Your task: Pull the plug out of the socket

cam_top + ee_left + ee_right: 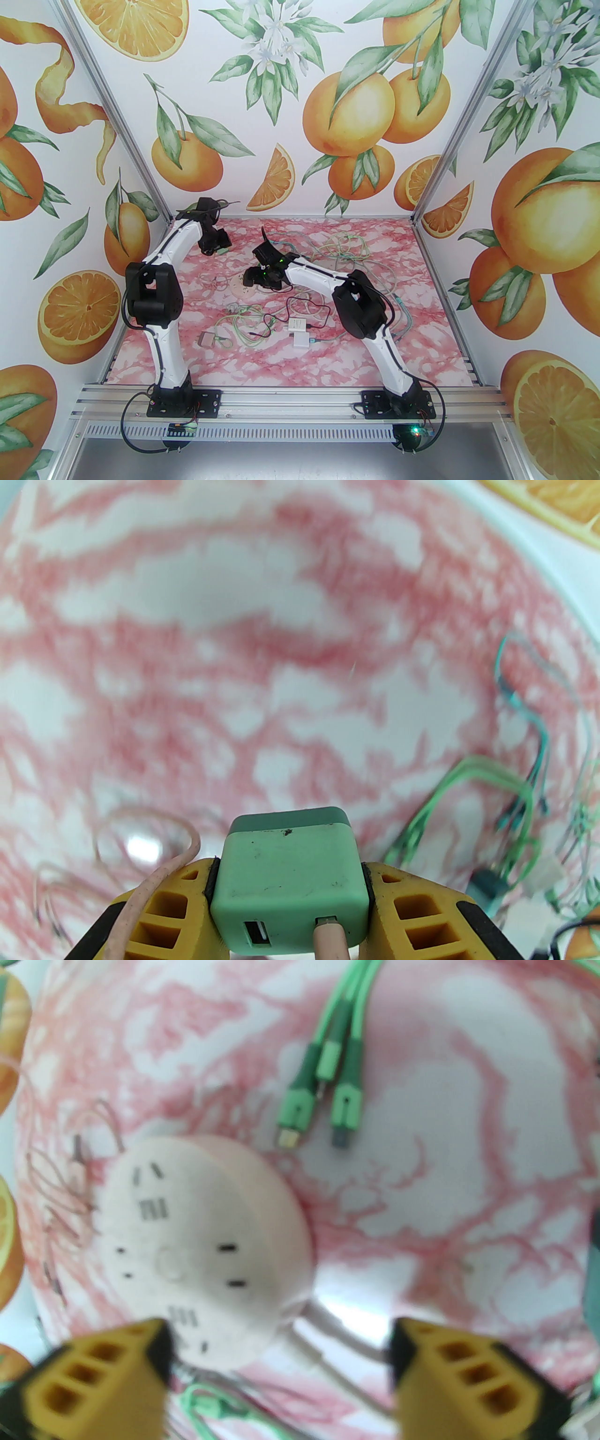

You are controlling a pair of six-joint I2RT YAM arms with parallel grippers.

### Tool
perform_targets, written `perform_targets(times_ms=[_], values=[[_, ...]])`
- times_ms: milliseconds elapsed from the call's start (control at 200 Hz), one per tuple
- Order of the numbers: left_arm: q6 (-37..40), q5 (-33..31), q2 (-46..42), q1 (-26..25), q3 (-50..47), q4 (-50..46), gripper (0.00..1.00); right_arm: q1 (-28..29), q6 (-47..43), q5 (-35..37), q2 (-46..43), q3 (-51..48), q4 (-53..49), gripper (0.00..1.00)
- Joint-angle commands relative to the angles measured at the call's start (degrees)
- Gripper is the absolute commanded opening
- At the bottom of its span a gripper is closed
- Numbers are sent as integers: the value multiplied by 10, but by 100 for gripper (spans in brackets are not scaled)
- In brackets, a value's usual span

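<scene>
Nearby, green cables (337,1096) beside socket (201,1250)

no text, label, brand or number can be read anywhere. round socket (206,1250): dark slots only, blurred. green plug (288,883): scuffed face, no print to make out. white boxes (298,331) on the table: too small to tell.

The plug (288,883) is green, the socket (206,1250) seemingly pale pink.
</scene>
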Motion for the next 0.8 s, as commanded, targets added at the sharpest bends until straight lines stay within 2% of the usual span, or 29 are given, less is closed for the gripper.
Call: perform_targets(times_ms=[0,115,255,395,560,636,796], values=[[35,-9,17,-5,-20,129,14,2,-13,19,-69,-12,0,100],[49,-4,22,-6,-69,218,14,-2,-17,33,-109,-40,1,100],[75,-7,28,-7,-115,267,17,-14,-15,42,-154,-88,12,100],[91,-6,18,-9,-162,301,17,-23,-10,46,-184,-131,22,100],[94,-4,6,-10,-194,301,27,-26,-4,46,-190,-151,24,100],[90,4,-8,-10,-213,301,28,-26,-4,46,-191,-153,23,100],[72,19,-60,-13,-251,281,56,-27,-9,60,-202,-155,18,100]])
